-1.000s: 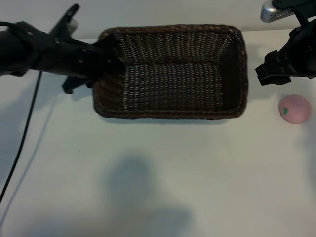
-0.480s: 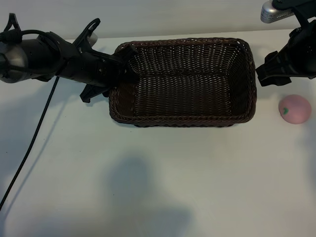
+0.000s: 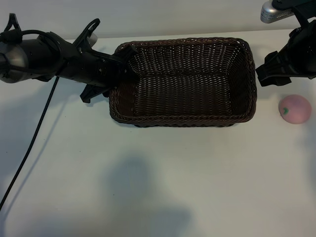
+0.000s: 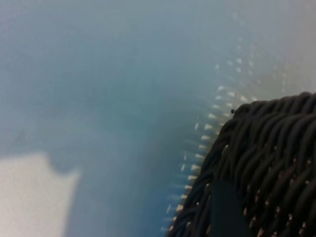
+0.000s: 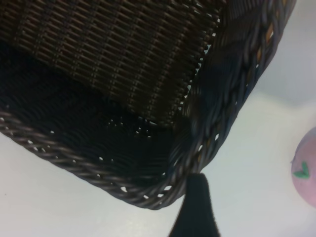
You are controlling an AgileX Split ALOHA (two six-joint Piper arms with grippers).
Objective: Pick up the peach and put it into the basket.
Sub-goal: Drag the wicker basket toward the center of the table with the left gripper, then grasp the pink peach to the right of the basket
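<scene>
The dark-brown woven basket (image 3: 182, 118) lies on the white table, in the middle toward the back. My left gripper (image 3: 120, 74) sits at its left rim, shut on the wicker edge; one dark finger (image 4: 224, 210) lies against the weave (image 4: 266, 148). The pale-pink peach (image 3: 295, 109) with its green mark rests on the table to the right of the basket, apart from it. My right gripper (image 3: 263, 75) hangs open just off the basket's right end, behind the peach, holding nothing. One of its fingers (image 5: 195, 207) shows beside the basket corner (image 5: 197, 148), with the peach (image 5: 306, 170) off to one side.
The left arm's black cable (image 3: 29, 148) trails across the table's left side. A grey shadow (image 3: 133, 192) falls on the front of the table. The table's back edge runs just behind the basket.
A second ago the basket was farther left and tipped up at the left gripper; the left arm carried it rightward. Over the last half second nothing moved. The right arm and peach stayed put.
</scene>
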